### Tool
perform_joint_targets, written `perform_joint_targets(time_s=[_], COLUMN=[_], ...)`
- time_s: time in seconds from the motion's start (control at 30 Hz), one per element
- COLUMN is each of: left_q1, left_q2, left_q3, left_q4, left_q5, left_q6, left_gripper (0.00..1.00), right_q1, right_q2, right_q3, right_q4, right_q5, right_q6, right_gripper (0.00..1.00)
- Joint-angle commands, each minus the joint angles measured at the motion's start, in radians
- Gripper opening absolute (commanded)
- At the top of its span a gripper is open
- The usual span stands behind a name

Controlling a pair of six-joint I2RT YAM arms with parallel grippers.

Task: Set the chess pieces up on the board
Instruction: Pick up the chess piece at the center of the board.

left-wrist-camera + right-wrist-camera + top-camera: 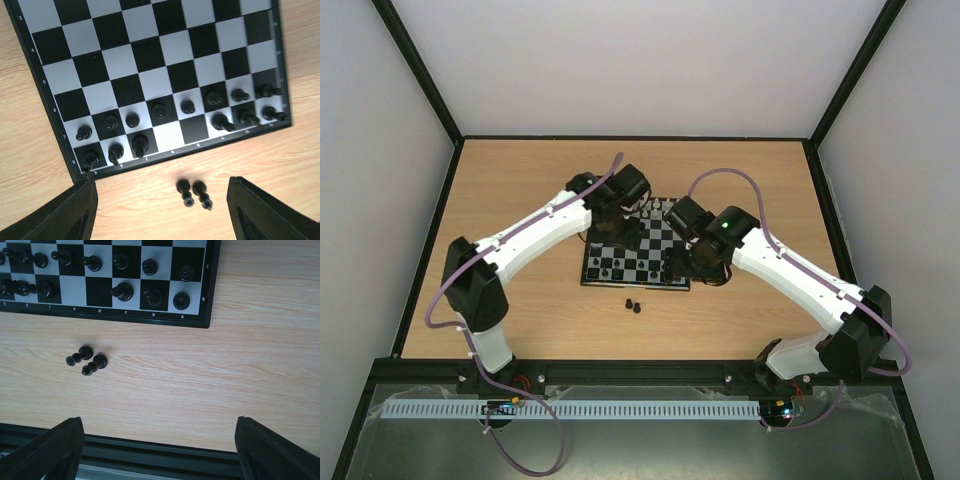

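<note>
The small chessboard (650, 262) lies mid-table, with black pieces along its near rows (160, 110) (122, 290) and white pieces (660, 205) at its far edge. Two black pieces (633, 304) stand on the wood just in front of the board; they also show in the left wrist view (194, 192) and the right wrist view (87, 360). My left gripper (160, 220) hovers over the board's left part, open and empty. My right gripper (160, 455) hovers over the board's right part, open and empty.
The wooden table (520, 200) is ringed by a black frame, with a dark rail (160, 455) at the near edge. Grey walls stand on three sides.
</note>
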Motion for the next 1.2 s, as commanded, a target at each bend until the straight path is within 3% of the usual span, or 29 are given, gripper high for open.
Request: perform_joint_targets(time_s=[0.0,0.2,0.23,0.37,0.8,1.17], left_q1=[0.015,0.040,0.043,0.054,0.085,0.118], left_q2=[-0.099,-0.203,-0.219,-0.289,-0.466,-0.526], left_q3=[0.034,-0.012,-0.025,-0.078,-0.259,-0.329], left_q4=[-0.059,-0.070,-0.072,-0.067,-0.053,-0.045], left_q5=[0.068,0.099,0.097,0.088,0.071,0.067], left_q6=[0.014,0.004,0.000,-0.021,-0.110,-0.123], left_gripper=[0.75,0.83,0.86,0.99,0.99,0.99], right_q1=[-0.005,-0.006,-0.005,-0.005,0.050,0.159], right_q2=[0.007,-0.008,-0.011,-0.022,0.005,0.120], right_q3=[0.031,0.013,0.009,-0.015,-0.103,-0.073], right_q4=[-0.047,-0.030,-0.024,-0.002,0.093,0.151], right_q5=[-0.007,-0.041,-0.046,-0.071,-0.134,-0.123], right_q6=[-0.005,-0.007,-0.007,-0.004,0.003,0.047], right_gripper=[0.86,0.94,0.98,0.99,1.00,0.74])
